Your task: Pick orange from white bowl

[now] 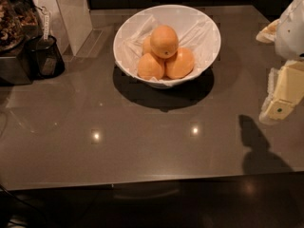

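One wide grey-brown counter (142, 146) fills most of the view, glossy enough to mirror two ceiling lights. A dark appliance (14, 42) and a black container (47, 56) sit at its left edge, well apart from the work.

Next in size, the white bowl (211, 37) stands toward the back of the counter, upright, with a crinkled white lining (137, 37) showing along its sloped inside.

At the right edge of the view the gripper (279, 101) hangs above the counter, well apart from the bowl and lower in the picture than it. It is spread fully open. Its shadow (259, 148) falls on the counter below it.

Four oranges are heaped in the bowl. Three of them form the base: one at front left (150, 66), one at front right (180, 63), and one mostly hidden behind (147, 45). The orange (164, 41) to be picked rests on top of these, touching them, with its upper half clear of everything.

By my judgement it will feel fairly heavy for its size, firm with a little give, and smooth enough to slip if pinched off-centre. Since it is round, the best hold is likely from above, across its widest middle, squeezing gently. Its perch looks loose, so a sideways nudge could roll it off the pile, and the paper lining could snag if the approach goes too deep.
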Controlling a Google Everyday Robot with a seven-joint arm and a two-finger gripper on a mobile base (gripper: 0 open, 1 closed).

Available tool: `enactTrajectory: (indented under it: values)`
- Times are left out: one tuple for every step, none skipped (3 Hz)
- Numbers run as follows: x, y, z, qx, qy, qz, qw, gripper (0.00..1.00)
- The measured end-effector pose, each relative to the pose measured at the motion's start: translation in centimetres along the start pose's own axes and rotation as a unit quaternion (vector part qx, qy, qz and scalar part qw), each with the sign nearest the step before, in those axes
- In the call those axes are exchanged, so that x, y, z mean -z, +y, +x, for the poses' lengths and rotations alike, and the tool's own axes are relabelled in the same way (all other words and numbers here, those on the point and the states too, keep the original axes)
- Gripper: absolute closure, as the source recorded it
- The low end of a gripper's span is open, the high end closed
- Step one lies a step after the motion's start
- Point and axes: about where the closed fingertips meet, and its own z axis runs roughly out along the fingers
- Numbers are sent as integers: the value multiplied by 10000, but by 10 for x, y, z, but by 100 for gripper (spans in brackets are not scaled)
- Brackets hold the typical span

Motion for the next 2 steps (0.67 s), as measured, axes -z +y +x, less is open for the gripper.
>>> enactTrajectory:
  values:
    - [0, 0, 0, 0, 0, 0, 10000, 0]
    - [1, -4, -5, -11, -126, 7, 9999, 0]
